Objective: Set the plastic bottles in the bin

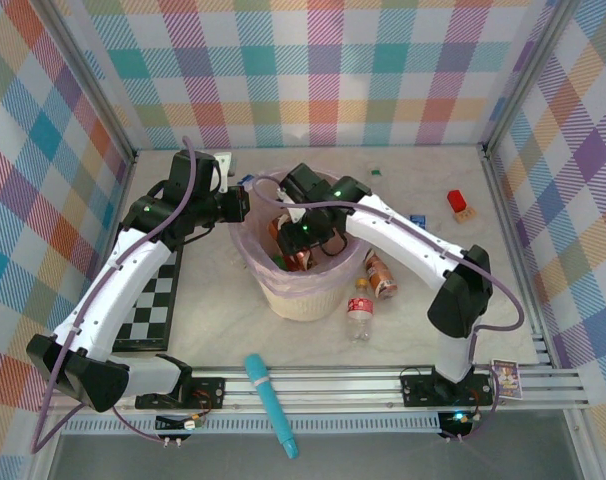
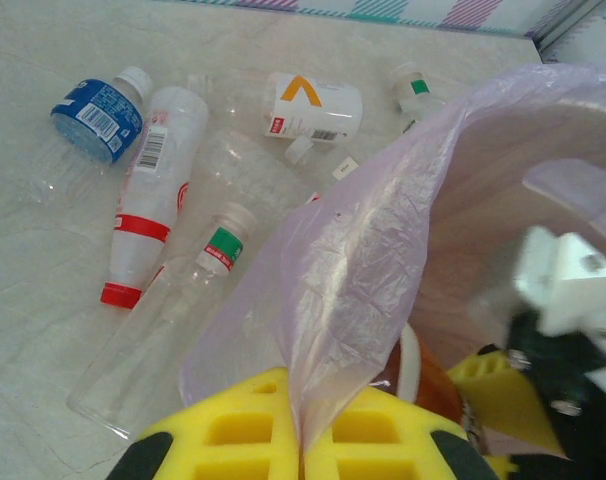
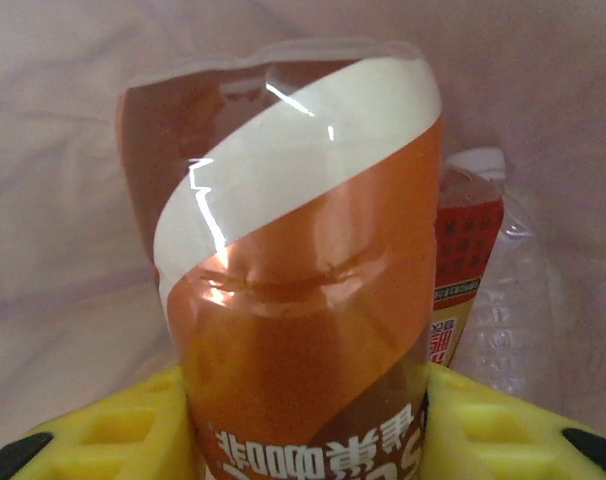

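Observation:
The round cream bin (image 1: 305,304) stands mid-table, lined with a pink-lilac bag (image 2: 383,240). My left gripper (image 2: 303,440) is shut on the bag's rim at the bin's left side (image 1: 245,206). My right gripper (image 3: 308,430) reaches down into the bin (image 1: 299,248), shut on an orange-brown labelled plastic bottle (image 3: 303,290). A red-labelled bottle (image 3: 468,265) lies inside the bin behind it. On the table lie several more bottles: blue-labelled (image 2: 91,112), red-and-white (image 2: 148,195), green-labelled (image 2: 218,250), orange-marked (image 2: 308,105). Right of the bin lie an orange bottle (image 1: 380,274) and a red-labelled one (image 1: 360,312).
A long teal stick (image 1: 271,403) lies across the front rail. A checkerboard (image 1: 153,305) sits under the left arm. A small red block (image 1: 457,200) and a blue piece (image 1: 418,220) are at the right. Checked walls close in three sides.

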Tool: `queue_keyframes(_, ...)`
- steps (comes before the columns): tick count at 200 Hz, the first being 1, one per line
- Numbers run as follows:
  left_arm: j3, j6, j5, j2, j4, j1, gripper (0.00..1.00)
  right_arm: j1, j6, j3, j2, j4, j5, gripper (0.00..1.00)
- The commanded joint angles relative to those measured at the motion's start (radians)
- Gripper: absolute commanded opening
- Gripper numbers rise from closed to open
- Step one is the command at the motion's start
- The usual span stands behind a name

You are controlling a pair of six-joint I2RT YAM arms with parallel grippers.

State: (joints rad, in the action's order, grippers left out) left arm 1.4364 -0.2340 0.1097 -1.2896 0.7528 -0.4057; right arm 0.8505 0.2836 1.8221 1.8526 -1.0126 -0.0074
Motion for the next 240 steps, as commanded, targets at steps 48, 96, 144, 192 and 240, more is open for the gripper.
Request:
queue_keyframes(48,0.006,-0.017,0.015,-0.001,-0.062,-0.005,0.00,0.010,0.038,-0.090,0.037,0.089,0.000,0.73)
queue_keyframes(96,0.009,-0.016,0.023,-0.013,-0.069,-0.005,0.00,0.010,-0.054,0.041,-0.019,-0.013,0.007,0.89)
queue_keyframes(144,0.009,-0.009,0.030,-0.013,-0.070,-0.005,0.00,0.002,-0.126,0.141,-0.150,-0.051,0.031,0.99)
queue_keyframes(192,0.008,-0.011,0.018,-0.011,-0.067,-0.005,0.00,-0.087,-0.195,0.128,-0.306,-0.035,0.079,0.99)
queue_keyframes(240,0.004,-0.017,0.023,-0.007,-0.078,-0.005,0.00,-0.335,-0.159,0.049,-0.427,0.001,0.025,0.99)
